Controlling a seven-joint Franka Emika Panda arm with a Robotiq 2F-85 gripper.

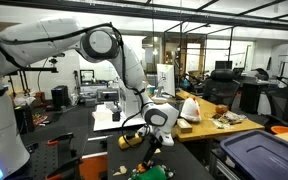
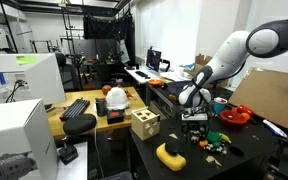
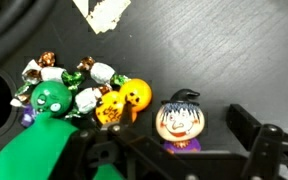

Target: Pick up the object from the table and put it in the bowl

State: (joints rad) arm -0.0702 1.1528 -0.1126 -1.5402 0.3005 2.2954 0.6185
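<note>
We think the job has hardly begun. Nothing has been picked up yet and nothing has gone to the bowl (image 2: 236, 115).

The claw (image 2: 194, 126) is down at a small heap of toys (image 2: 214, 142) on the black table (image 2: 254, 160). In the wrist view we see one dark finger (image 3: 259, 140) far out to the right. The claw looks spread wide, and it is not pinching anything.

The thing to grab is in that heap, right under the claw. We cannot tell which toy is meant. The bowl is further back and to the right of the heap, and it looks empty as far as we can see. What is left to do is pinch one toy, lift it, carry it over and let go.

The toys are little and round. There is a witch head (image 3: 181, 120) with a black hat and a painted face. It sits a bit apart from the others. Next to it are two smooth orange pumpkin heads (image 3: 134, 95) and a green head (image 3: 52, 97). They look like hard, shiny plastic. Behind them are candies (image 3: 99, 72) in crinkly foil. The table looks flat and dull. The bowl is orange-red and shallow. A chunky yellow thing (image 2: 171, 155) lies near the front.
</note>
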